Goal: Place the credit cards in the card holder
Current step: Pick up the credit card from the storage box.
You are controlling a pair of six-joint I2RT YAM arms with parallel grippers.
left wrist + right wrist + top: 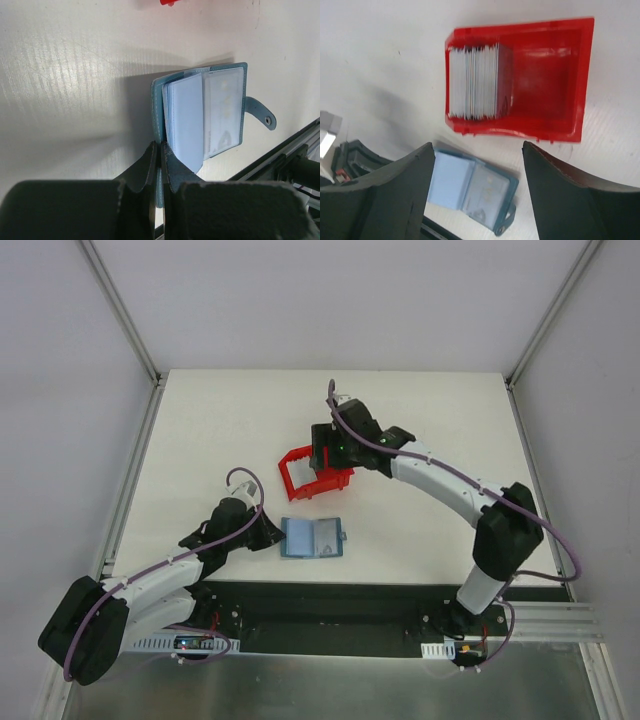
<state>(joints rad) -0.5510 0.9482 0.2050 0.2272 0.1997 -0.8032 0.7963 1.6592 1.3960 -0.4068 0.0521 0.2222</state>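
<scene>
**Left tool** (160, 159): clenched on the edge of one cover of the card holder (200, 115), with both fingers pressed against the teal rim. The holder lies open on the counter (60, 75) and extends forward from the tool tips. Its pale blue pockets are nearest the gripped cover, with a clear sleeve beyond them. The sleeved card (223, 112) bears faint marks, too blurred to read. The snap strap (261, 112) projects from the cover opposite the gripped one.

**Right tool** (477, 150): released, fingers spread wide, grasping nothing. It hangs above the counter. The red bin (545, 75) lies just ahead of its tips, and the open card holder lies below, between the fingers. The credit cards (475, 82) stand on edge as a packed stack against one side wall of the bin. Only their edges show, so any print cannot be read.
</scene>
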